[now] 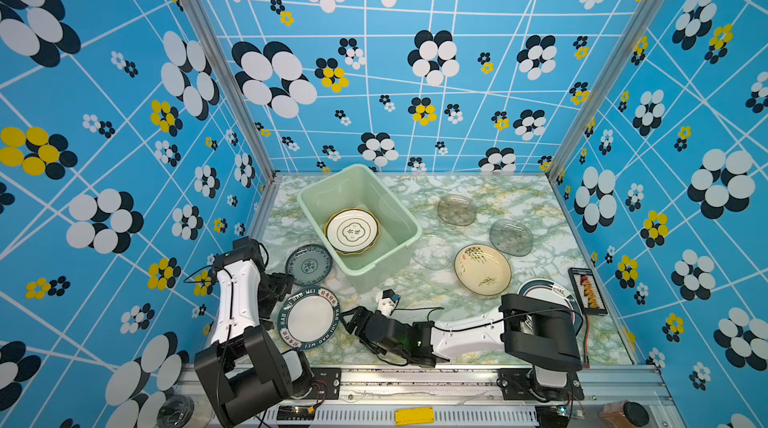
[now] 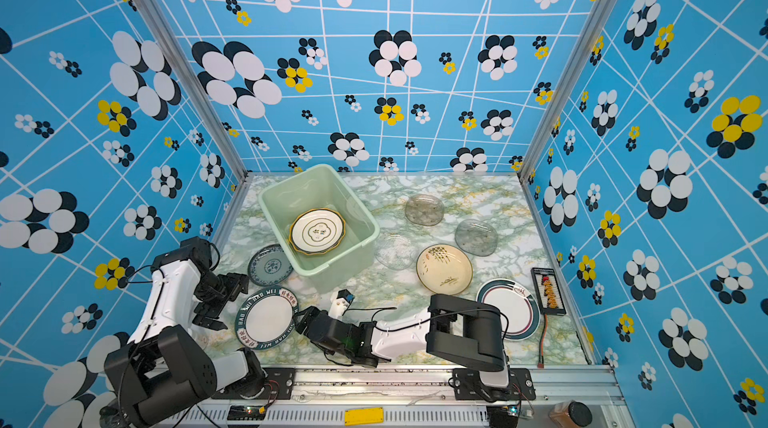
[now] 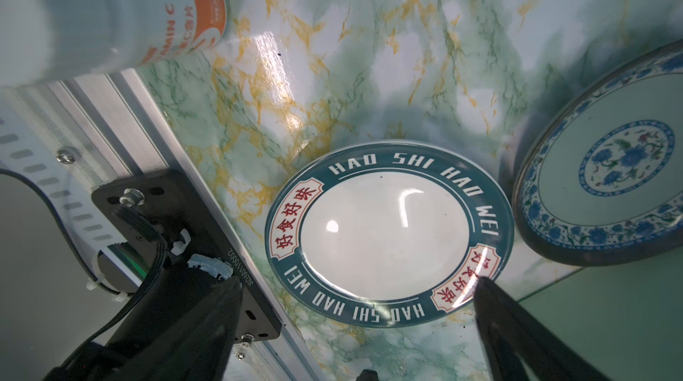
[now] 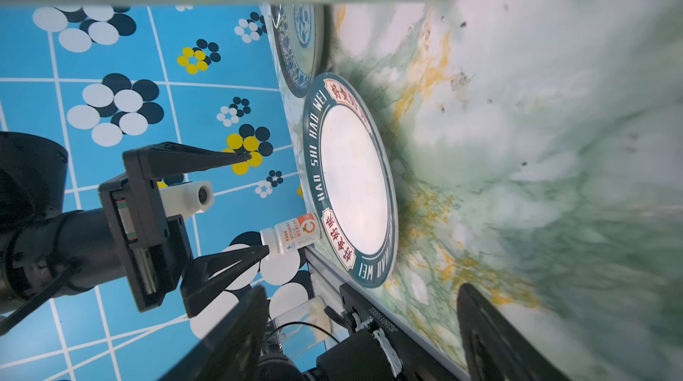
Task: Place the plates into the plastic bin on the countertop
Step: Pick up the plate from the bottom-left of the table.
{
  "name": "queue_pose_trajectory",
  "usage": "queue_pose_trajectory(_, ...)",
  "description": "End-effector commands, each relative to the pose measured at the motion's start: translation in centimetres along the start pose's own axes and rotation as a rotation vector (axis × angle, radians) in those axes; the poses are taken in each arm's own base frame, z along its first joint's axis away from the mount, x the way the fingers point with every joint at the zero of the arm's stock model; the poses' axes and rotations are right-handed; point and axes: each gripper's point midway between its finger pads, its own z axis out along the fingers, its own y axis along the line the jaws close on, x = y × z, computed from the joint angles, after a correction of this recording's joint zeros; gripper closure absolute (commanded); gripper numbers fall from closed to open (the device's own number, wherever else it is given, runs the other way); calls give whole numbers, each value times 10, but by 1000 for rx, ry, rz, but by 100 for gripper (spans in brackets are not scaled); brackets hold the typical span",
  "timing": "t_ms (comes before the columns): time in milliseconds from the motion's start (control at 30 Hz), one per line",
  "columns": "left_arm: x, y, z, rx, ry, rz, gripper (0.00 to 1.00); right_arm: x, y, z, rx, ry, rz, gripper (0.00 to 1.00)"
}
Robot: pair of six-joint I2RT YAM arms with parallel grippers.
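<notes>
Flanking the green-rimmed plate (image 1: 309, 319): left claw (image 2: 226, 301) and right claw (image 1: 348, 322), both spread wide, nothing held.
Top views: plastic bin (image 1: 361, 185) at back left of the tabletop (image 1: 528, 197), gold-edged plate (image 1: 352, 232) inside (other plates lie outside). Left wrist: green-rimmed plate flat, just beside blue-patterned plate (image 3: 610, 176). Right wrist: left claw gaping beside the plate; white vitamin bottle (image 4: 292, 233) near its rim.

"HAO SHI HAO WEI" around teal-rimmed plate (image 3: 388, 233), "VITAMIN C" on white bottle (image 4: 292, 234)
</notes>
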Motion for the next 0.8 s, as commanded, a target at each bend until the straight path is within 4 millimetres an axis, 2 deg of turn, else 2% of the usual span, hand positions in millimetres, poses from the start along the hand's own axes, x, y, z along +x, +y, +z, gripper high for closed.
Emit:
queue_pose_trajectory(0,-17,-3,-2,-11,-61,-31,1,5,6,12,-16,22,78,18)
queue_pose_trajectory(233,-30,-7,11,-37,-89,-17,1,3,2,28,23,9,112,18)
queue_pose_trajectory(467,-34,3,20,-97,-110,-20,1,-2,-2,48,43,9,161,19)
queue_pose_trajectory(767,-36,-4,30,-89,-97,-51,1,-7,-7,58,89,-3,180,20)
